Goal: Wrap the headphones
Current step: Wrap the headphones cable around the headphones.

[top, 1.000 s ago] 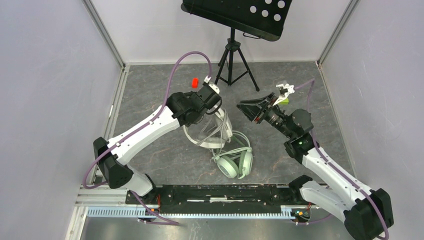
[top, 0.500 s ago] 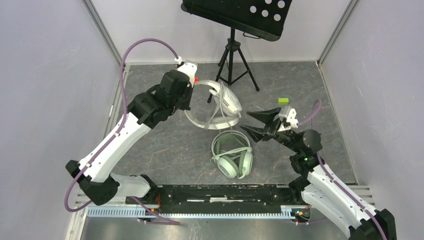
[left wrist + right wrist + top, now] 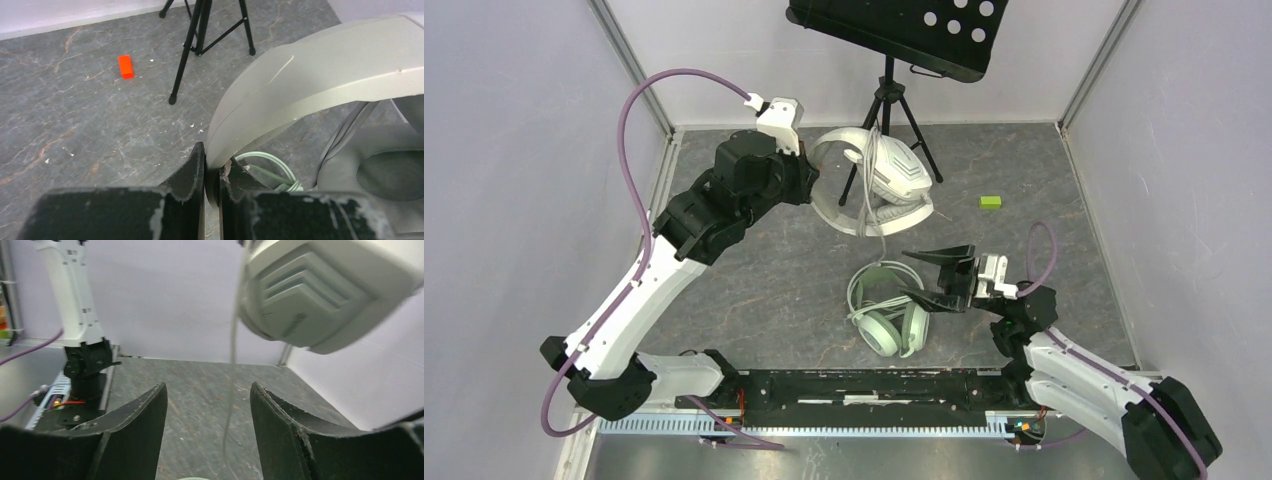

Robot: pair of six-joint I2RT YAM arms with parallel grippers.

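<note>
Pinches the band of the white-grey chevron-cupped headset [image 3: 886, 175] in the left claw [image 3: 212, 175], aloft over the grey tabletop [image 3: 764, 290]. Holds the right claw [image 3: 939, 280] spread near the mint-green round-cushioned headset [image 3: 886, 318] lying there.

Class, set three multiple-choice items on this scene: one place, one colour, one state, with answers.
1. The mint-green headset lies: A on the table beside the right end effector; B on a shelf; C in a box.
2. The small block in the top view is: A blue; B green; C yellow.
3. The left end effector is: A open; B shut on the white-grey headset; C out of view.
Answers: A, it lies flat there; B, plainly green; B, jaws pinch its headband.
</note>
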